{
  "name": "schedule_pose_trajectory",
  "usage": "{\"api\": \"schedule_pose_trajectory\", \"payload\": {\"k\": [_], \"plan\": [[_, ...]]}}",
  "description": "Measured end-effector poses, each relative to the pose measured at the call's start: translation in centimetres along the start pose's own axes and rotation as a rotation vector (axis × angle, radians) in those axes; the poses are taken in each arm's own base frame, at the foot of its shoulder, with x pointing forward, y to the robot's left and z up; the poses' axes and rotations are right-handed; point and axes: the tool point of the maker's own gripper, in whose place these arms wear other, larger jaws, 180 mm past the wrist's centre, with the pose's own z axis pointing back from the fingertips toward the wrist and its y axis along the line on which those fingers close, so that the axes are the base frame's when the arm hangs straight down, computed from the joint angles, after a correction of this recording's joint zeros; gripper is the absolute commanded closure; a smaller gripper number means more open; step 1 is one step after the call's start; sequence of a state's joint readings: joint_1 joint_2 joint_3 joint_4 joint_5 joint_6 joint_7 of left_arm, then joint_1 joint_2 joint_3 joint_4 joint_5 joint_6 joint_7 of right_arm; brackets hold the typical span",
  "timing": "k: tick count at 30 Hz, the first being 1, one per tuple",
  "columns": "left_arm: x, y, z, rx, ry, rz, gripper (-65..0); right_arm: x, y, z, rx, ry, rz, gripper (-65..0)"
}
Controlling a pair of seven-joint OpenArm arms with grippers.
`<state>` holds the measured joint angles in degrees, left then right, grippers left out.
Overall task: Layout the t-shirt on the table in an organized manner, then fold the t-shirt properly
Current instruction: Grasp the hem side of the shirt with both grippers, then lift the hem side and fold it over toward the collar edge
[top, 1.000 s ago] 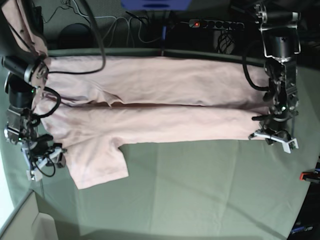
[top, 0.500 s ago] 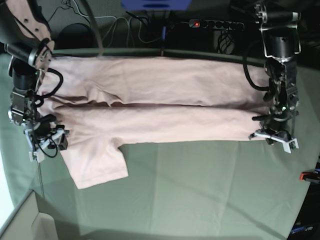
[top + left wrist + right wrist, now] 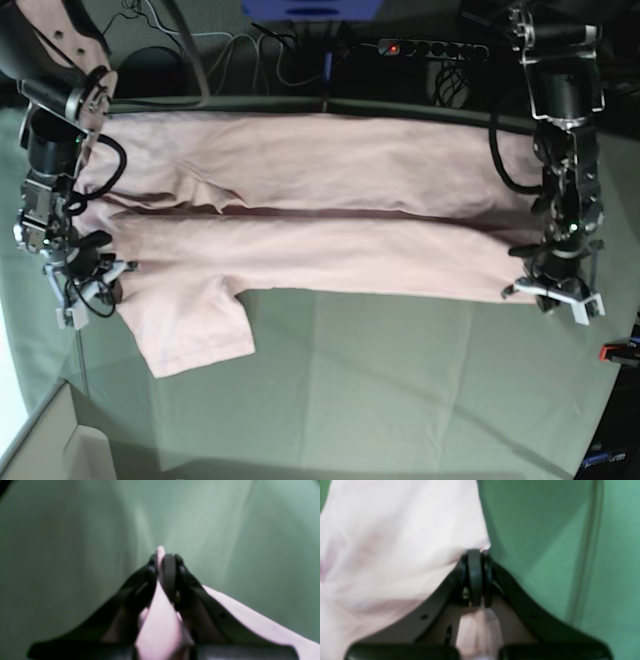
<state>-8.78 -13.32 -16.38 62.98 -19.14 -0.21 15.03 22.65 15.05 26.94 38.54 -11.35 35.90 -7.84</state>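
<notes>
The pale pink t-shirt [image 3: 320,205] lies stretched across the far half of the grey-green table [image 3: 400,390], folded lengthwise, with one sleeve [image 3: 195,335] hanging toward the near side at the left. No lettering shows. My left gripper [image 3: 553,290] is shut on the shirt's right near corner; the wrist view shows pink cloth [image 3: 160,615] pinched between the pads [image 3: 169,576]. My right gripper [image 3: 88,283] is shut on the shirt's left edge; its wrist view shows cloth [image 3: 395,542] running into the closed pads [image 3: 475,577].
A power strip [image 3: 430,47] and cables [image 3: 250,55] lie beyond the table's far edge. A red clamp [image 3: 620,351] sits at the right edge. A pale box corner [image 3: 60,450] is at the near left. Bare table cloth fills the near half.
My left gripper has pulled the shirt's right corner toward the near side, tightening the hem. My right gripper has shifted down and toward the far side along the left edge.
</notes>
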Motion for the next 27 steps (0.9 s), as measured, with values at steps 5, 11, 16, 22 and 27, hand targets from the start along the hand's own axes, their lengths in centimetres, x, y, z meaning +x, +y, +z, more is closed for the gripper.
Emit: {"api": "schedule_pose_trajectory", "payload": {"k": [5,11,16,22,27], "plan": [[2.6,-1.0,0.4,-0.024,-0.063,-0.005,0.0,5.5,-0.4,1.3,0.009,-0.128,0.04,0.0],[5.6,-2.1,1.2,-0.05,-0.139,-0.014,0.0,9.0,-0.6,3.3,-0.005,-0.178,0.091,0.0],[7.5,-2.9,2.2,-0.072,-0.199,-0.022,0.0,9.4,-0.5,5.1,-0.025,-0.197,0.14,0.0],[4.5,-2.0,2.9,-0.06,-0.142,-0.039,0.0,4.5,1.4,6.3,-0.01,-0.137,0.159,0.0],[1.5,-0.8,3.7,-0.044,-0.088,-0.053,0.0,1.9,2.0,7.7,-0.017,-0.116,0.146,0.0]]}}
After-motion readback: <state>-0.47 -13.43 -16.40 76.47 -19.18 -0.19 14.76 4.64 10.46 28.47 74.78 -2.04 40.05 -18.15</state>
